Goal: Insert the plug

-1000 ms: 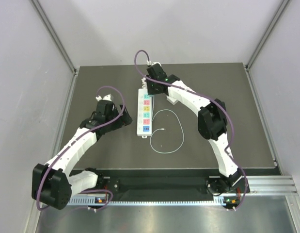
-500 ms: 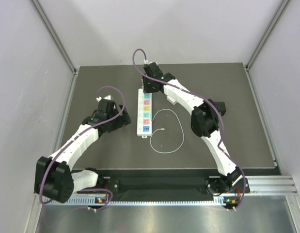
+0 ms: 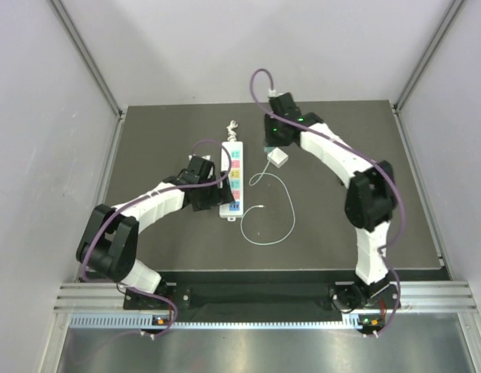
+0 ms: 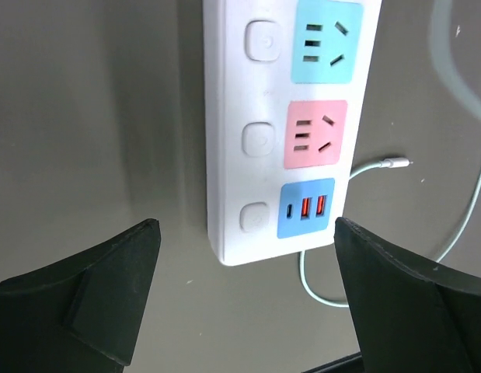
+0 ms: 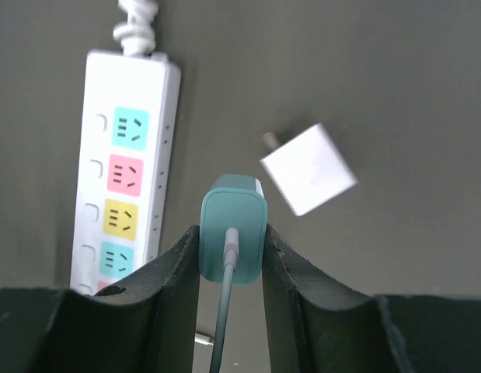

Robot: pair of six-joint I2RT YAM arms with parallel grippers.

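The teal-green plug (image 5: 233, 229) is clamped between my right gripper's (image 5: 231, 256) fingers, its thin cable (image 5: 221, 326) running down toward the camera. It hangs above the dark mat, between the power strip (image 5: 127, 194) on the left and a small white square block (image 5: 310, 169) on the right. In the top view my right gripper (image 3: 271, 146) is just right of the strip's (image 3: 232, 177) far end and hides most of the plug. My left gripper (image 4: 244, 311) is open and empty, its fingers (image 4: 92, 303) straddling the strip's near end (image 4: 263, 225) with the USB ports.
The white cable (image 3: 287, 214) loops on the mat right of the strip, its loose tip near the strip's near end (image 4: 395, 162). The strip's own cord (image 3: 232, 127) is bunched at its far end. Grey walls surround the mat (image 3: 364, 210).
My right gripper has swung right, away from the strip's far end to beside the white block, with the plug. My left gripper has moved right, up to the strip's near end.
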